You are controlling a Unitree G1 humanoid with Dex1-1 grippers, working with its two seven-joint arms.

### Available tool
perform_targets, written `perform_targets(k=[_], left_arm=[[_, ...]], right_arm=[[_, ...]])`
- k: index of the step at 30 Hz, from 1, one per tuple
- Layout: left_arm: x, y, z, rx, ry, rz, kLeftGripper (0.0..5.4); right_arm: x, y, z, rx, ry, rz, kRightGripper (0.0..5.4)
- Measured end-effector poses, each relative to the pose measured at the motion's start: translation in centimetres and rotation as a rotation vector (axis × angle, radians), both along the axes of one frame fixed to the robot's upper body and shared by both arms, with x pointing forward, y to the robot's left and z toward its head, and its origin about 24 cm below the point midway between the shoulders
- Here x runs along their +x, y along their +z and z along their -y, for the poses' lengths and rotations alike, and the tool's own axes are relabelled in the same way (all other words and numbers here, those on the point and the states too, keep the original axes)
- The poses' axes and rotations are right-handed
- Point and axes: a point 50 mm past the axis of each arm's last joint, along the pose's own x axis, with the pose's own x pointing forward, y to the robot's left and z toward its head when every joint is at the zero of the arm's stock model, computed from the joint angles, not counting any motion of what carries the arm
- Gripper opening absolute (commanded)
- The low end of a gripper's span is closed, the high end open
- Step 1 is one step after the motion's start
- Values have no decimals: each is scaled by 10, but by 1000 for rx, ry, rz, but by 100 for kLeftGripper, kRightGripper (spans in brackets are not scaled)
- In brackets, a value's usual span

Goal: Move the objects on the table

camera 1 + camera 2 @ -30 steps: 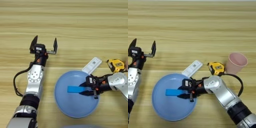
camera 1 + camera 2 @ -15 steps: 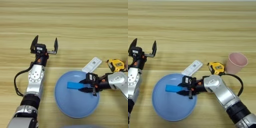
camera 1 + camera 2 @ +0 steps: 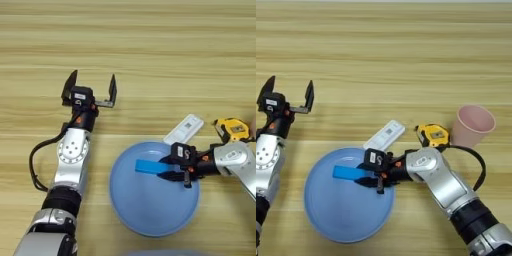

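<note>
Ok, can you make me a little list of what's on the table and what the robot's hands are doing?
plate: light blue, round, near the front
block: blue, over the plate, held at one end by the right gripper
left gripper: open, holding nothing, away from the plate
remote: white, beside the plate's far rim
tape measure: yellow-black, right of the remote
cup: pink, far right

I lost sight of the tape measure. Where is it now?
The tape measure sits on the table's right side, between the white remote and the pink cup, just behind the right arm.
</note>
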Motion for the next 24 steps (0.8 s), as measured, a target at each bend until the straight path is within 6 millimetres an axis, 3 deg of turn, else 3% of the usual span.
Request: perform_targets(k=[7,17,24], left_arm=[[1,1,0,-1,0,2,540],[1,0,1,-2,1,1,540],[1,1,2,-1,-5,5,540]], right_arm=[[0,9,-2,45,8,10,277],[9,60,1,261,-91,146,389],[6,94,19,425,-250,254,469]])
